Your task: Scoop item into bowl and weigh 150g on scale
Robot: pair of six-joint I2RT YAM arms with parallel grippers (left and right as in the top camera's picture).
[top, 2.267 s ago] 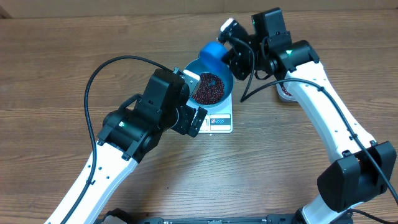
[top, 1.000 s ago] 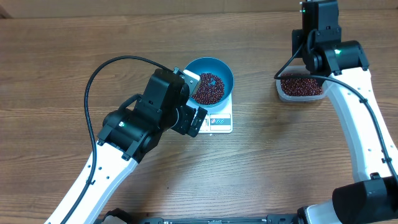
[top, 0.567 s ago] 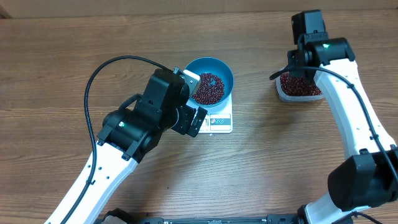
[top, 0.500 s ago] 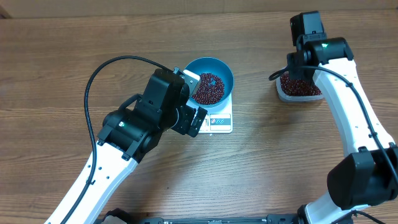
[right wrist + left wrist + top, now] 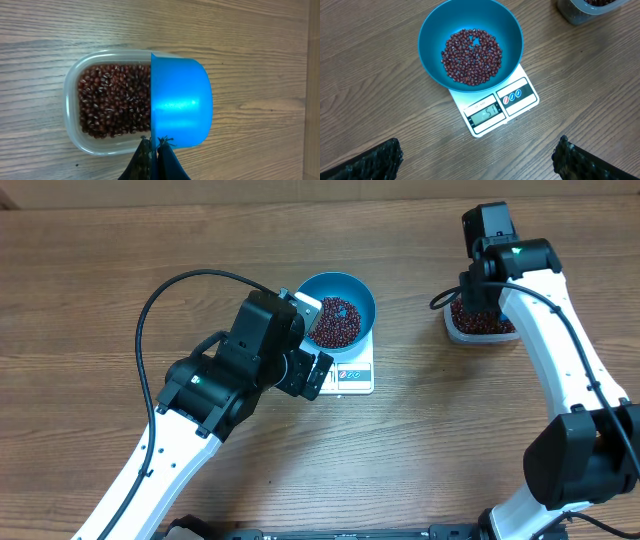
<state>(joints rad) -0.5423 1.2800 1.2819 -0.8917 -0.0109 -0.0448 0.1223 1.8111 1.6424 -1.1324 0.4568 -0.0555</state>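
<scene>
The blue bowl (image 5: 435, 35) stands on the white scale (image 5: 512, 97), with a heap of red-brown beans (image 5: 471, 56) in its bottom. My left gripper (image 5: 477, 156) hangs open just in front of the scale, holding nothing. In the overhead view the bowl (image 5: 358, 290) and scale (image 5: 352, 377) lie beside the left gripper (image 5: 314, 342). My right gripper (image 5: 154, 145) is shut on the thin handle of a small blue scoop (image 5: 180, 102). The scoop is turned on its side over the right edge of the clear tub (image 5: 75, 125), which is full of beans (image 5: 112, 102).
The tub (image 5: 470, 335) sits at the back right of the wooden table, partly under the right arm (image 5: 530, 310). A black cable (image 5: 160, 310) loops over the left arm. The scale's display (image 5: 484, 111) faces the front edge.
The right arm has carried the scoop away from the bowl to the tub, then edged slightly left over it. The left arm, bowl and scale have not moved.
</scene>
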